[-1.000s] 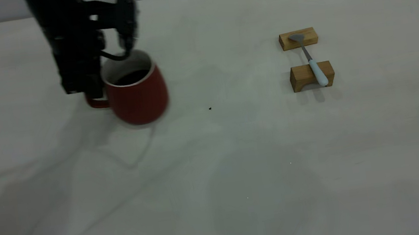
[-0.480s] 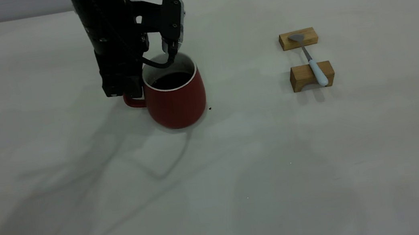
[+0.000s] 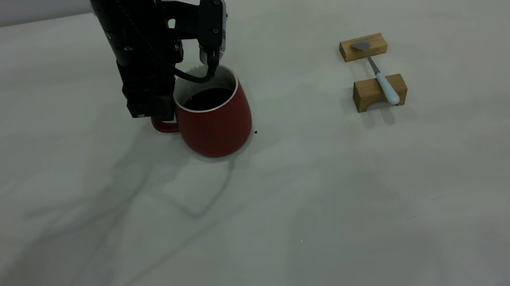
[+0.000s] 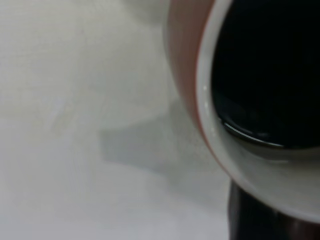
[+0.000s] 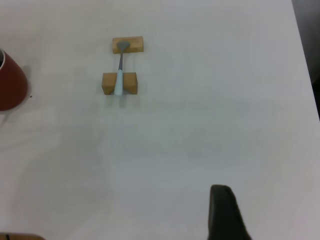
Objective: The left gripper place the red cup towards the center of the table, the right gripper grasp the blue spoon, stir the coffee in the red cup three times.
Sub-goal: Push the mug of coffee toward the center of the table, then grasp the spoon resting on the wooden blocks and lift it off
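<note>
Only the left wrist view shows coffee [image 4: 265, 75] close up.

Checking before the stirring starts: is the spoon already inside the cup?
No, the spoon lies across two wooden blocks, apart from the cup.

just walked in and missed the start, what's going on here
The left gripper is down at the handle side of the red cup, which stands upright on the table with dark coffee inside. The blue spoon lies untouched across two wooden blocks off to the cup's right. The right gripper hangs high above the table, far from the spoon.
</note>
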